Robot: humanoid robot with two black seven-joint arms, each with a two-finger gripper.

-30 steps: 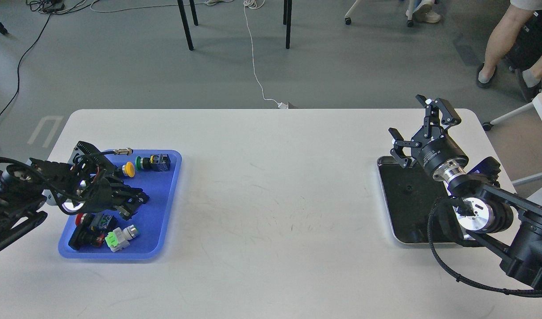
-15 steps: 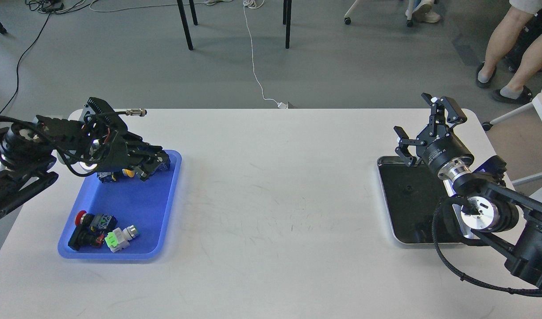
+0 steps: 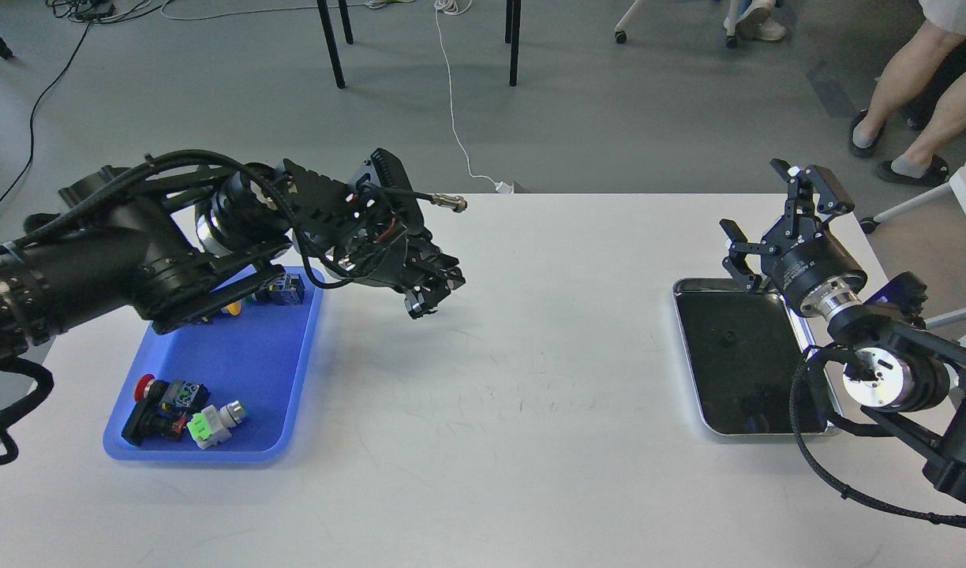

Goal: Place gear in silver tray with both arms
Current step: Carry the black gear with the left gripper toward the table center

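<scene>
1. Left gripper (image 3: 429,293) hangs over the bare white tabletop (image 3: 483,410), just past the blue tray (image 3: 282,410); it is dark and bunched up, so I cannot tell if its fingers are spread or if they pinch a part
2. Right gripper (image 3: 775,225) sits in the air by the far end of the silver tray (image 3: 688,371), with its fingers spread wide and nothing in them
3. I think the step now is to carry a part across to the silver tray, so the left arm should go slow and level and stay off the tabletop
4. If the arms must swap the part, they should meet in the middle
5. Silver tray lies flat at the right side, shiny rim, round corners, dark mirror floor, nothing in it that I can see
</scene>
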